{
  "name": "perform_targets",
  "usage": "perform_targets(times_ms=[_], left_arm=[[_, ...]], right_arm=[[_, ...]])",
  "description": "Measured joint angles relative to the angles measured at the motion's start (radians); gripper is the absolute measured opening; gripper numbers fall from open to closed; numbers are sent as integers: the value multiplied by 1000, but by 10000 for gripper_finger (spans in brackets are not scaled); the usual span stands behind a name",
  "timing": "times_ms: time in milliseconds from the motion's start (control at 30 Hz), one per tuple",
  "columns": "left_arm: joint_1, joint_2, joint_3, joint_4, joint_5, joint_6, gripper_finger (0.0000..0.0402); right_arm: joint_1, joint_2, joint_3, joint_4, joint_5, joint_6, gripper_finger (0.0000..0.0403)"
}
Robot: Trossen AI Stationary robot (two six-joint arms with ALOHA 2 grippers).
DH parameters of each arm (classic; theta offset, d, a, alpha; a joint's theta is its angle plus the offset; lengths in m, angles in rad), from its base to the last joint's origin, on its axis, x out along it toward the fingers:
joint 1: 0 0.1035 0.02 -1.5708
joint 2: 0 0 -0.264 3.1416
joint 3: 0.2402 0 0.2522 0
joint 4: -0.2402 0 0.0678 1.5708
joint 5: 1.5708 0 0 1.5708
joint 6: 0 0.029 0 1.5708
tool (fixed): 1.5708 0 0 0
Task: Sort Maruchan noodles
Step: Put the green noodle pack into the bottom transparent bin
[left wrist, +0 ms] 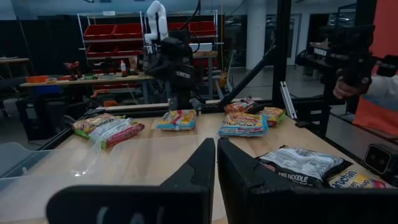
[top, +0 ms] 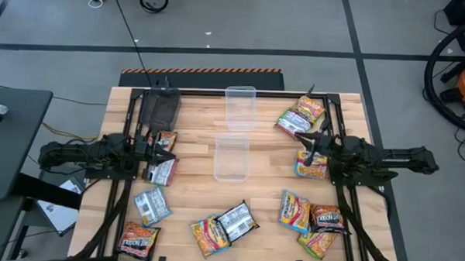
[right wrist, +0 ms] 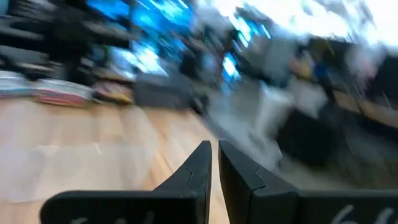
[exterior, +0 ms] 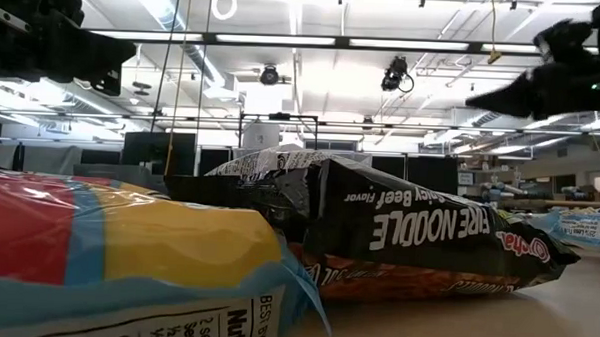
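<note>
While both grippers hang closed and empty, my right gripper (top: 311, 156) sits over the right-edge noodle packet (top: 312, 167); left gripper (top: 164, 154) waits.

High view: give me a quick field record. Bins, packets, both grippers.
bins: two clear rectangular plastic bins at table centre, one behind the other, both look empty
dark bin: dark rectangular tray at the back left
packets: flat plastic Maruchan noodle packets scattered loose on the wooden table, e.g. yellow-green one back right, dark brown-orange one front right
left gripper: shut, empty, over the left-side packets
right gripper: shut, empty, near a yellow packet
sorted so far: none in the clear bins
</note>
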State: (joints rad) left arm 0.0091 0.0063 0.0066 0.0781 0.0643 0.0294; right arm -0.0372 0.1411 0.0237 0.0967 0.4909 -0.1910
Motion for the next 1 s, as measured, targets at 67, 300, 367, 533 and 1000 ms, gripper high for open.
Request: perform_targets(times_ms=[67,300,367,533,1000], left_arm=[[0,0,0,0,0,0,25],[0,0,0,0,0,0,25],[0,0,0,0,0,0,25],[0,0,0,0,0,0,25],[0,0,0,0,0,0,25]], right_arm=[[0,65,31,-38,104,152,33],[-45,340,265,-327,181,629,32],[-73,416,331,-450,159,797,36],[-139,556,395,-570,45,1040,77],[-360,675,358,-656,-51,1507,180]])
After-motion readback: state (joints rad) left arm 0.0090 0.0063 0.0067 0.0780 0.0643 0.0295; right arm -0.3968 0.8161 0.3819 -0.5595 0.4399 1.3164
